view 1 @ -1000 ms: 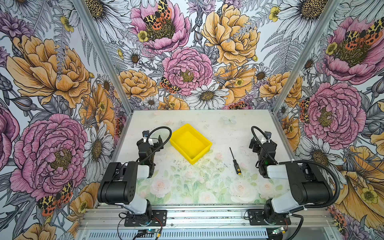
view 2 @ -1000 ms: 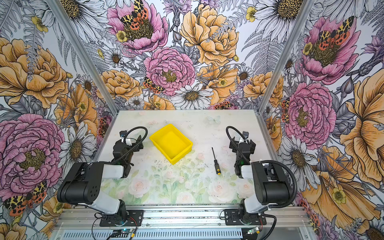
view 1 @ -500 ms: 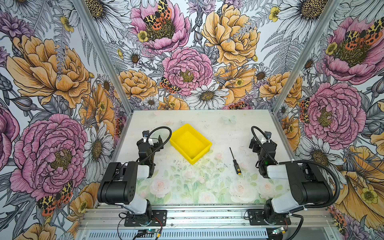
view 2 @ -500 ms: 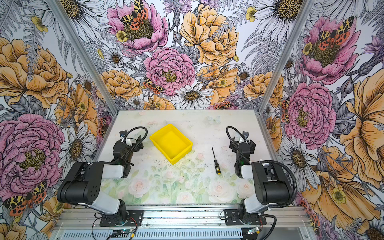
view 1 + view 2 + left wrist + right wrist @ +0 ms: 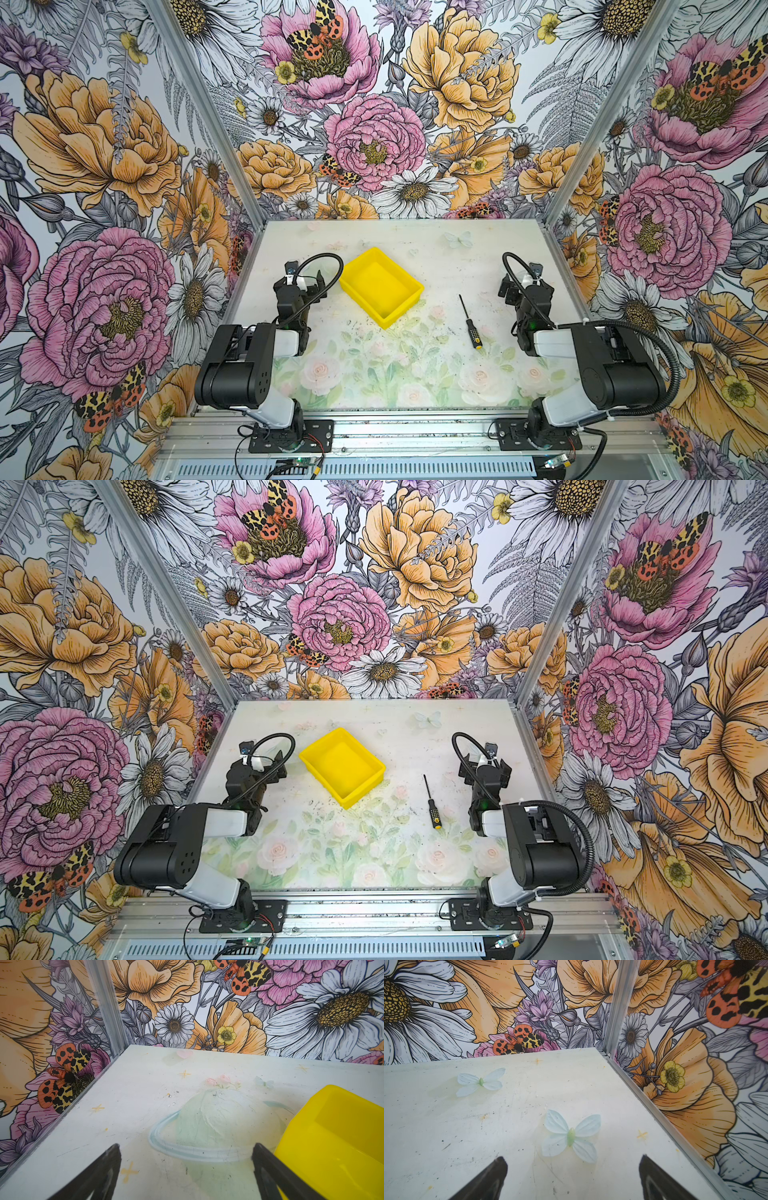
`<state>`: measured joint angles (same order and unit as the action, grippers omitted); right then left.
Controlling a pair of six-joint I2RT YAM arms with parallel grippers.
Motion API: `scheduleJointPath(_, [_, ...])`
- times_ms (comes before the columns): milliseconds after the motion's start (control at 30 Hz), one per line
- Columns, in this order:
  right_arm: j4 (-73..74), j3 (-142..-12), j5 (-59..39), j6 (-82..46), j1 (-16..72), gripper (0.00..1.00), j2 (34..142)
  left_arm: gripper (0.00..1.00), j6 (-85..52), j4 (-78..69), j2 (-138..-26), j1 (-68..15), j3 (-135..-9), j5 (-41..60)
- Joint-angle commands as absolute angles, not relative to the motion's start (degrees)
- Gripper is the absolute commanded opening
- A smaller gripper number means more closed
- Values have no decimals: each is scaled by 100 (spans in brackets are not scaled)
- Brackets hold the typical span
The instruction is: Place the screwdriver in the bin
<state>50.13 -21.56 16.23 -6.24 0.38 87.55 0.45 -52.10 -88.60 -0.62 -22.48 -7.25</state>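
Note:
The screwdriver (image 5: 469, 322) (image 5: 431, 801) lies flat on the table, right of centre in both top views, thin shaft toward the back and black-and-yellow handle toward the front. The yellow bin (image 5: 380, 286) (image 5: 341, 766) sits empty to its left, turned at an angle. My left gripper (image 5: 307, 277) (image 5: 266, 759) (image 5: 187, 1147) rests open just left of the bin, whose near corner (image 5: 342, 1136) fills one side of the left wrist view. My right gripper (image 5: 525, 284) (image 5: 484, 769) (image 5: 572, 1157) stands open to the right of the screwdriver, over bare table, with nothing between its fingers. No wrist view shows the screwdriver.
Flowered walls with aluminium corner posts (image 5: 555, 208) close the table on three sides. Both arm bases (image 5: 291, 428) are bolted to a metal rail along the front edge. The tabletop carries flat printed roses and butterflies (image 5: 571, 1136).

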Motion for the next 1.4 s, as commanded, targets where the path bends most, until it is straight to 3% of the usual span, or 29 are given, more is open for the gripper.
scheduleJointPath(0, [4884, -2210, 1626, -738, 1, 99, 8618, 99, 53, -5208, -8706, -29, -2171, -758])
scheduleJointPath(167, [4870, -2166, 1530, -651, 21, 100, 8480, 99, -29, -4531, -8174, 8, -2273, -784])
scheduleJointPath(333, [3872, -2376, 1646, -731, 33, 100, 7891, 99, -163, -3505, -7351, 22, -2320, -788])
scheduleJointPath(633, [663, -3277, 2162, -1635, 149, 100, 6680, 99, -596, -1397, -5643, -44, -2534, -866])
scheduleJointPath(767, [-740, -3703, 2398, -2304, 163, 99, 6394, 99, -1569, -442, -5204, -192, -2779, -1159])
scheduleJointPath(967, [-1966, -4078, 1847, -2856, 338, 100, 6166, 99, -2313, 978, -5011, -394, -3324, -1007])
scheduleJointPath(1367, [-3470, -4868, 1740, -3330, 1398, 99, 7108, 99, -2810, 1370, -5308, -783, -3632, 653])
